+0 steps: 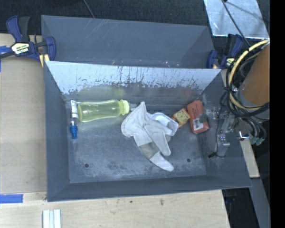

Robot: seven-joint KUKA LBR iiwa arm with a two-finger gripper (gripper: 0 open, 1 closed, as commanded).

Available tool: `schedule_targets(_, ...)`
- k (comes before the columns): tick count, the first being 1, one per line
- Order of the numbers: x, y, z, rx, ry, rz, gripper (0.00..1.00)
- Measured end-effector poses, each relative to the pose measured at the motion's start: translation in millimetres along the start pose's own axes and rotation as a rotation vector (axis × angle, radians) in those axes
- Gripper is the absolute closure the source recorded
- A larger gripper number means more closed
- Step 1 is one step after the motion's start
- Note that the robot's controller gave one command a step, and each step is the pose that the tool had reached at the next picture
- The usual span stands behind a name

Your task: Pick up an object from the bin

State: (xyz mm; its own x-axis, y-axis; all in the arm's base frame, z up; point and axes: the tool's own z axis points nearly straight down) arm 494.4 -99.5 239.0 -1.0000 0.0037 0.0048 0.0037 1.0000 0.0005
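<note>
Just left of the claw (222, 144) and a little further back lies a small orange-red piece (196, 112) with a white label at its lower end. It rests on the right end of the floor of the bin (109, 167), near the foot of the back wall, close to the claw but apart from it. Touching or nearly touching its left side is a small yellow block (181, 117), tilted. Further left, about mid-floor, a crumpled white cloth (147, 132) spreads toward the front wall, one grey-shaded fold at its lower part. Beyond that, a pale yellow-green bottle (100, 110) lies on its side along the back wall, cap end toward the cloth, with a small blue thing (74, 129) just below its left end. The claw itself hangs over the right sloping wall, among cables — whether it stands apart or together I cannot tell
</note>
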Motion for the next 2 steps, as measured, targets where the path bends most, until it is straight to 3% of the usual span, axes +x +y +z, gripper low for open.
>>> schedule_targets(1, -1.4, 1, -5, 0.002, -0.008, -0.003, 0.00)
schedule_targets(2, -3.7, 15, 54, 0.002, -0.013, -0.071, 0.00)
